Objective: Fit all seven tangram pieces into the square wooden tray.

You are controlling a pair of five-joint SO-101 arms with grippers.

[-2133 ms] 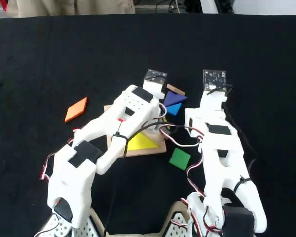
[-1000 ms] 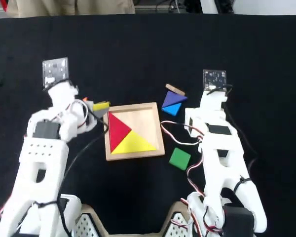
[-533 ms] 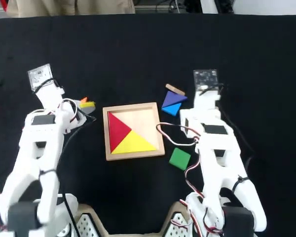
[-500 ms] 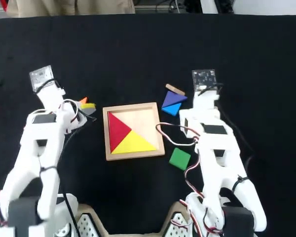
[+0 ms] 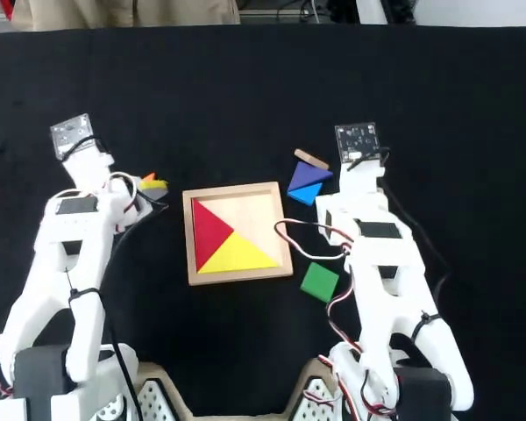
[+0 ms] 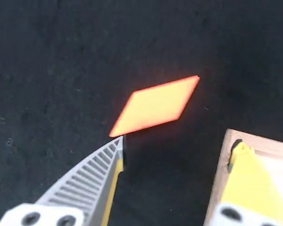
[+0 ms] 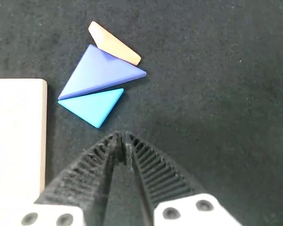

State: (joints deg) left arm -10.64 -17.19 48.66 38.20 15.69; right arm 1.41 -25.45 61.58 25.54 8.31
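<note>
The left gripper, fingers spread wide, hovers at the orange parallelogram, which lies on the table beside the wooden tray's left edge. The right gripper, pinched together and empty, sits near the light blue triangle.

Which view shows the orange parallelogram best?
Left wrist view: the whole orange parallelogram lies unobstructed on the black cloth. In the high view the left arm hides all but its tip.
</note>
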